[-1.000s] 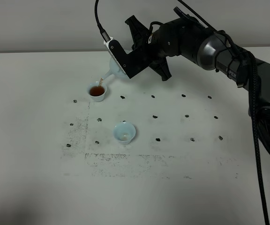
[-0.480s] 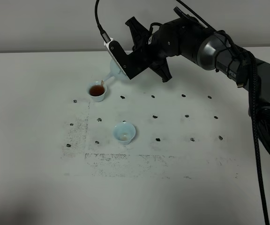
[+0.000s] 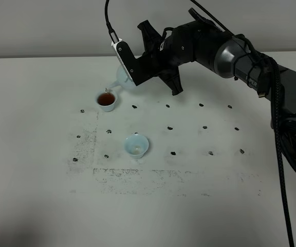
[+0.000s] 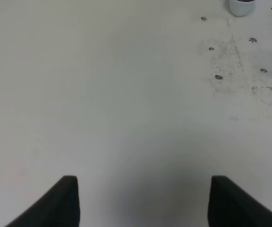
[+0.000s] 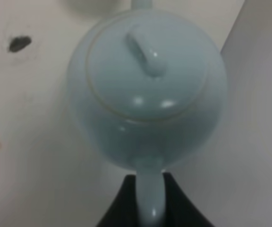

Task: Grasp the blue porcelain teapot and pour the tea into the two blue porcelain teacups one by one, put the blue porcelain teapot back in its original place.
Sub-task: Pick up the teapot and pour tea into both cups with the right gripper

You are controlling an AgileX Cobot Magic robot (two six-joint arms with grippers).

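So the right fingers (image 5: 122, 208) are clamped tight on the loop handle of the teapot (image 3: 123, 78), holding it up off the bench (image 3: 35, 154) in the upper middle of the overhead frame. The pot is tipped with its spout hanging just over the filled cup (image 3: 106, 101). That cup, sitting left of centre, shows dark tea nearly to the rim, so the first pour looks pretty much done; whether anything is dribbling out of the spout right now is too small to tell. The empty cup (image 3: 136, 145) sits lower down near the middle of the frame, well apart from the pot, with a pale inside and no tea in it as far as anyone can see. The left fingers (image 4: 65, 201) are spread wide over bare bench with nothing in them. Roughly a third of the way through, then: the second cup needs filling, and the teapot has to go back to its spot.
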